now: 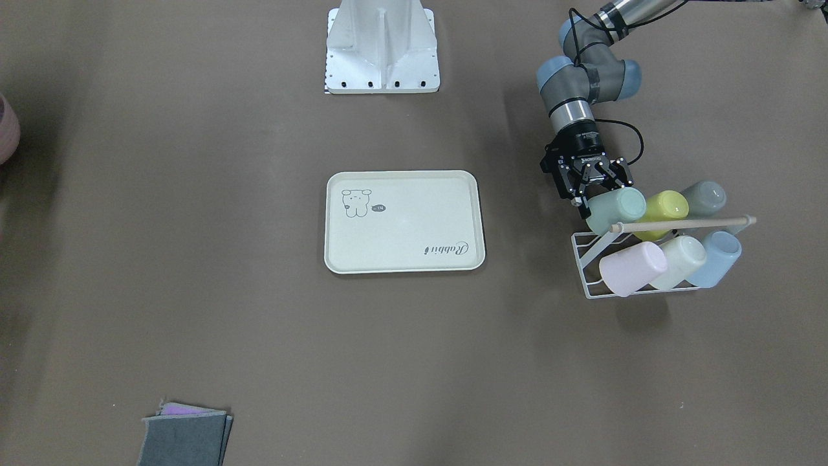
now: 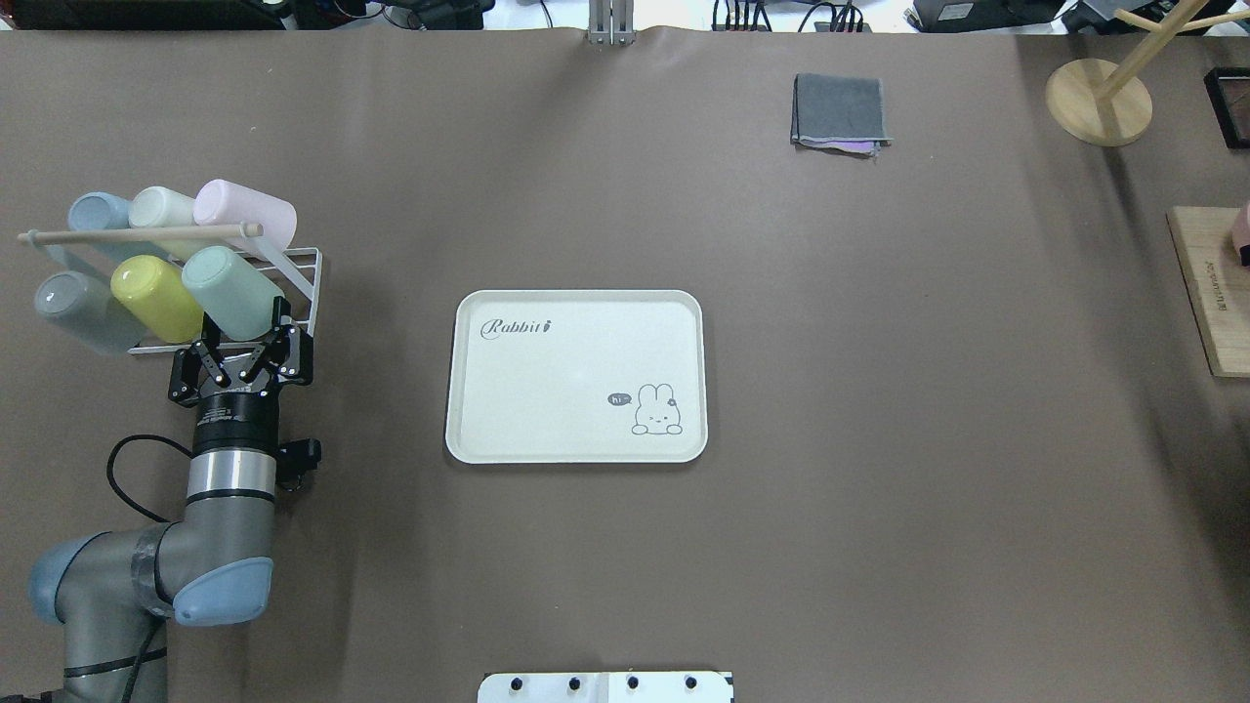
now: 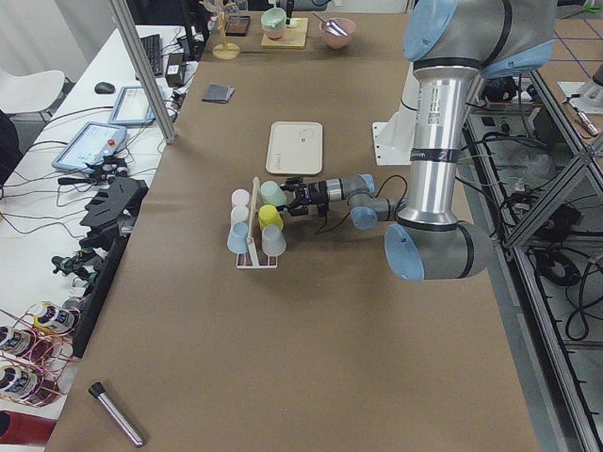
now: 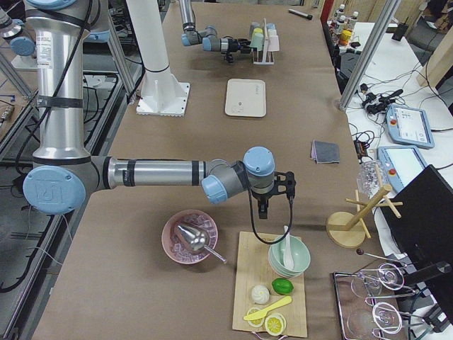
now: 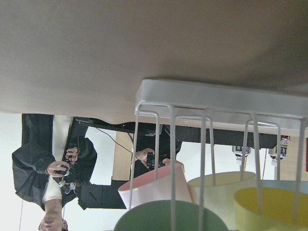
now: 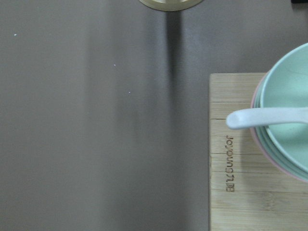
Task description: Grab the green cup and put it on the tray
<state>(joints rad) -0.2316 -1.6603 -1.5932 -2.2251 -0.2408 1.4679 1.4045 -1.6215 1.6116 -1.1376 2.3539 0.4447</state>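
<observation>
The green cup [image 2: 229, 290] stands upside down, tilted a little, in a white wire rack [image 2: 303, 273] at the table's left, its open end down toward the table. It also shows in the front view [image 1: 618, 208] and at the bottom of the left wrist view [image 5: 168, 219]. My left gripper [image 2: 244, 330] is open, with its fingers on either side of the cup's open end; it also shows in the front view [image 1: 605, 195]. The cream tray [image 2: 576, 371] lies empty at the table's middle, well to the right of the rack. My right gripper [image 4: 272, 197] hangs far off over a cutting board; it is open.
The rack also holds a yellow cup [image 2: 156, 298], a grey cup [image 2: 73, 310], and pink [image 2: 244, 213], cream [image 2: 161, 207] and blue [image 2: 98, 212] cups under a wooden rod [image 2: 137, 234]. A folded grey cloth [image 2: 840, 112] lies at the far side. A wooden stand [image 2: 1099, 98] and a board [image 2: 1211, 293] are at the right.
</observation>
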